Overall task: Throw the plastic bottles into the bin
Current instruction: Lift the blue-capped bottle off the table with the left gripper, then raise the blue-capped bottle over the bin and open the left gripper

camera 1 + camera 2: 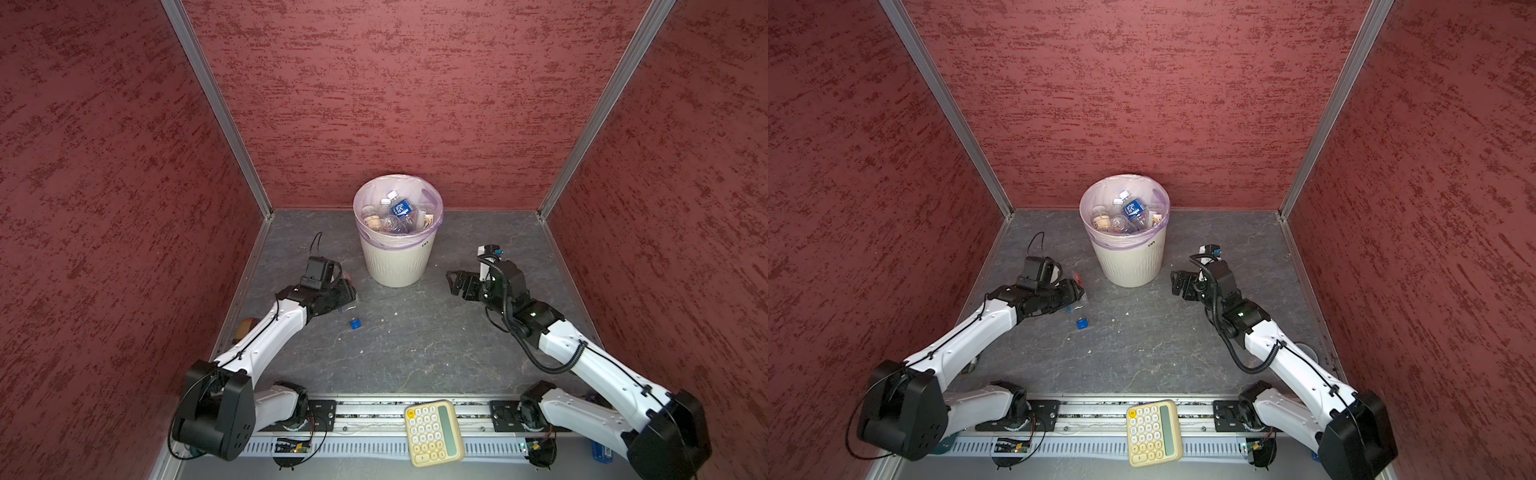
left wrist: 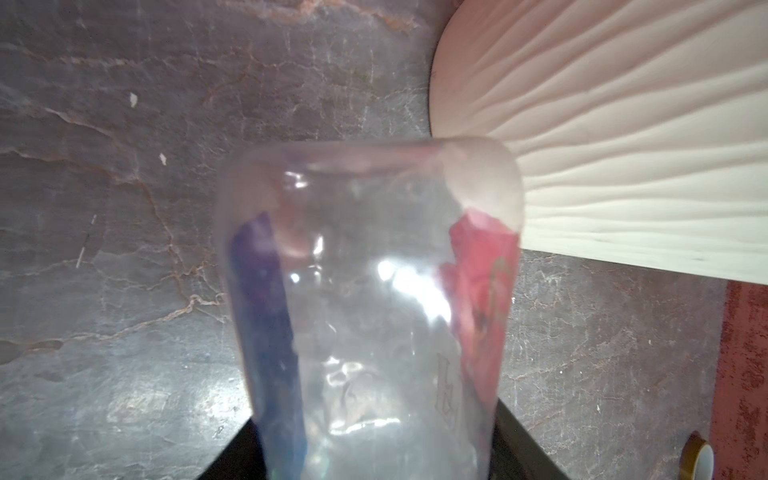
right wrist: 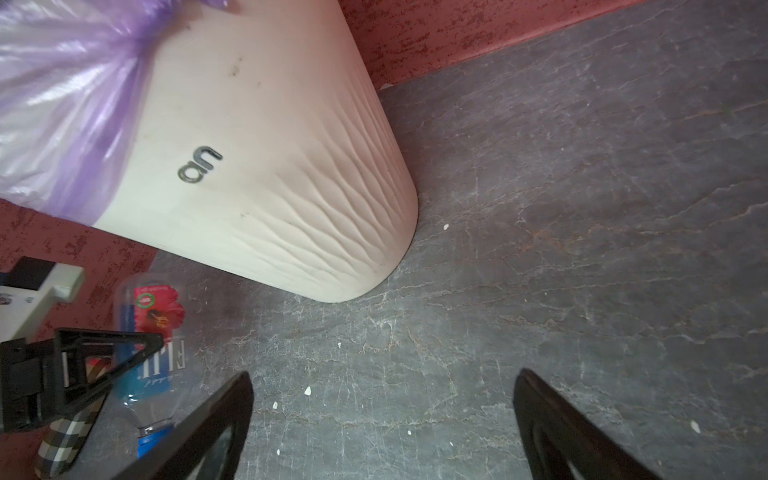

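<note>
The left wrist view was largely filled by a clear plastic bottle with a red and blue label. It was held up off the grey floor near the bin. The left gripper was set around it, with the jaws lying along both its sides. Whether the bottle was firmly pinched could not be told. The right gripper was held wide open and empty over bare floor on the bin's other side. Several bottles were seen inside the lilac liner. The pick-up step was judged to be in hand. Next, a secure grip would be needed, then a lift clear above the tall rim before release.
</note>
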